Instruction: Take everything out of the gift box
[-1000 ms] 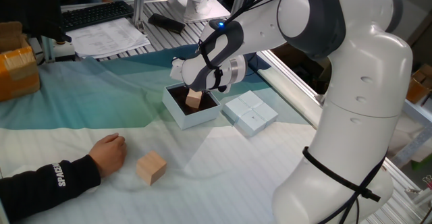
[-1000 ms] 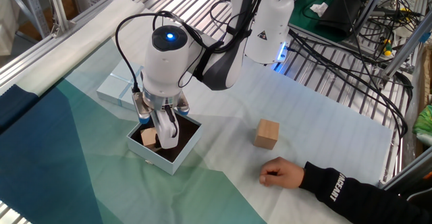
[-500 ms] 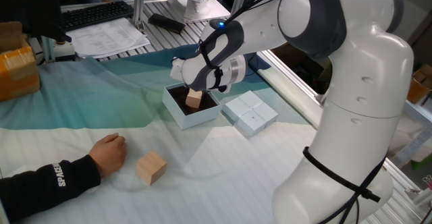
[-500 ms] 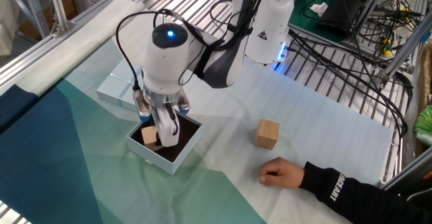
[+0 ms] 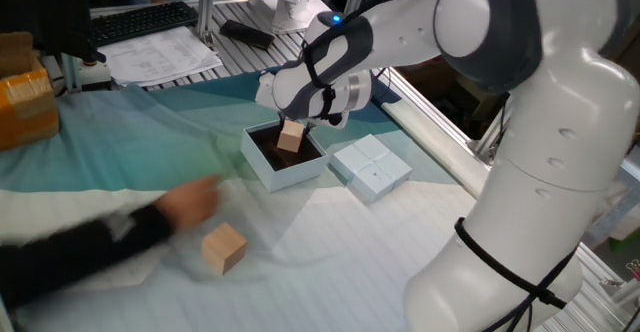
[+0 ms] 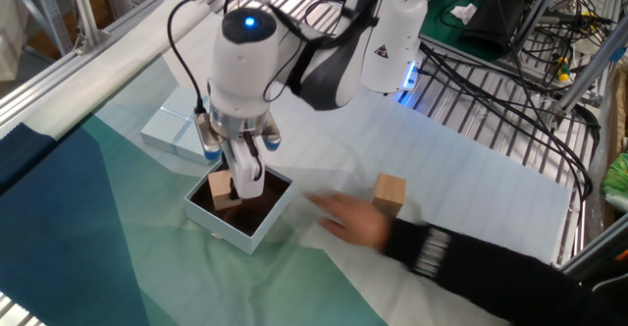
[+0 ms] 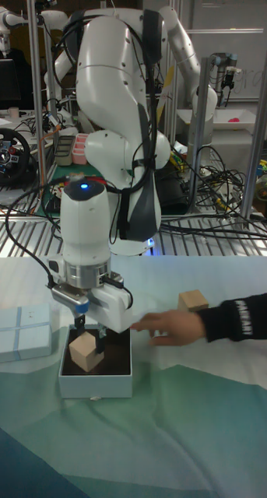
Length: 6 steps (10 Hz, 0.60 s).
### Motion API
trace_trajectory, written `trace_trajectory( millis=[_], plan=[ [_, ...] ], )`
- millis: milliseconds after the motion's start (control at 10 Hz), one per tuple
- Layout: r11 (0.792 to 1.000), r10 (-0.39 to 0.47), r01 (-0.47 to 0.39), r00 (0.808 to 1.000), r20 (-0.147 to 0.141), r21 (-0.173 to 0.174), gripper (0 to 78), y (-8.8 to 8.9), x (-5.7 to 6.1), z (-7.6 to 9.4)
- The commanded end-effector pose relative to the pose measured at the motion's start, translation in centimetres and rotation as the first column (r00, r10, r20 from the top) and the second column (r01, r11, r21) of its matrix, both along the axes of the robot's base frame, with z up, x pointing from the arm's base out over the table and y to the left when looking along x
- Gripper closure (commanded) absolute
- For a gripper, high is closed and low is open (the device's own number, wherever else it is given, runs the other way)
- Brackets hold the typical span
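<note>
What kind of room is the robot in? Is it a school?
More likely a robotics lab. Another white robot arm stands at the back, cables trail over metal-frame benches, and a keyboard and papers sit beside the cloth-covered table.

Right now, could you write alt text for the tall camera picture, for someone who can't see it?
A white robot arm's gripper holds a tan wooden cube just above an open gift box. A person's hand reaches in near a second cube on the table.
</note>
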<state>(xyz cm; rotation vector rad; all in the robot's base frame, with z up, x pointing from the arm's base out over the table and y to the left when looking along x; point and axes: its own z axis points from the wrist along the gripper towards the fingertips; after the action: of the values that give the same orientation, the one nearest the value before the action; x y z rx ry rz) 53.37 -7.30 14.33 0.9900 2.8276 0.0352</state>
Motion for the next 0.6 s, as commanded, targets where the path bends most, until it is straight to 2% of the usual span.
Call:
trace_trajectory(
  millis=[100,500,600],
  plan=[
    [1.0,-0.012,0.012,1.0,-0.001,0.006,76.3,1.3,-0.5,2.3],
    [0.999,-0.048,0.048,0.999,-0.003,0.009,76.3,3.3,-1.4,3.9],
    [0.998,-0.069,0.069,0.998,-0.008,0.012,76.3,4.3,-1.9,4.5]
  ],
)
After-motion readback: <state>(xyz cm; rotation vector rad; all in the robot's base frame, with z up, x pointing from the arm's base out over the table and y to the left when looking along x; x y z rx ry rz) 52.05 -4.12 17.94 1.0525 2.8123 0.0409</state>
